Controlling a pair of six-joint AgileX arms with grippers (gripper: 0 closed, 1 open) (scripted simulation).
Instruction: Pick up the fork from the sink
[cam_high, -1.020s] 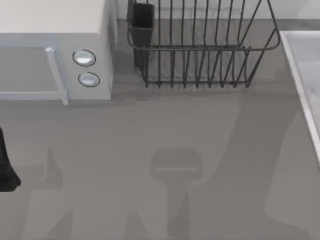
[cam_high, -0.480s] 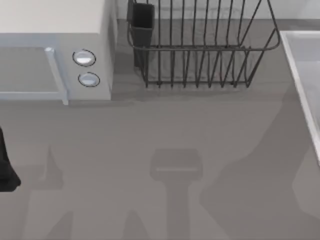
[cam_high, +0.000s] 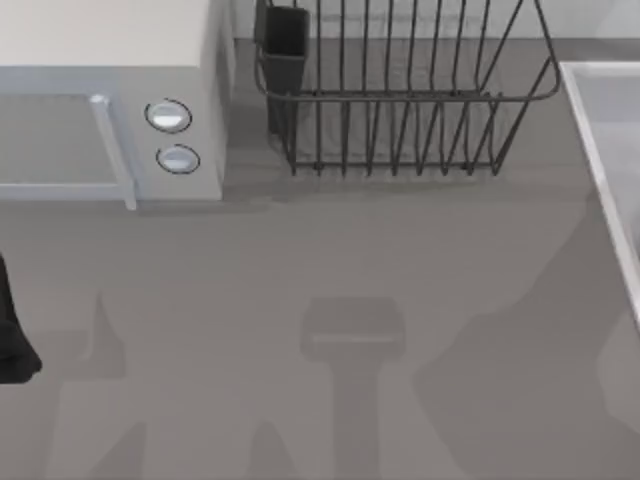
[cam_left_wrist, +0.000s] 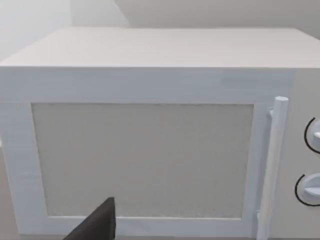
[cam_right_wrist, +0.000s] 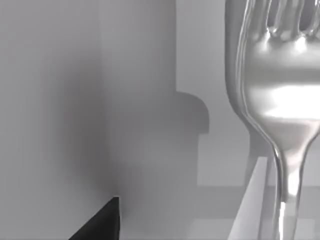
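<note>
Silver and mirror-bright, the fork (cam_right_wrist: 280, 95) looms close in the right wrist view, tines up and its neck narrowing down toward the handle — so near the camera that the right gripper is probably at it or already around the handle, though I cannot tell whether those fingers are open or closed; one dark fingertip (cam_right_wrist: 102, 222) pokes into view and no contact shows. Behind the fork lies the pale smooth wall of the sink (cam_right_wrist: 140, 100), so the fork is inside or just over the basin, whose raised rim (cam_high: 600, 170) runs along the table at about three o'clock in the top view. My judgement: the reach is done, the grasp is unconfirmed, and the lift clear of the basin is what remains. Farther out, the wire dish rack (cam_high: 400, 100) stands at twelve o'clock and the white microwave (cam_high: 110, 90) at ten. At nine o'clock the left arm (cam_high: 12, 340) waits parked facing the microwave door — its fingers' state I cannot tell.
</note>
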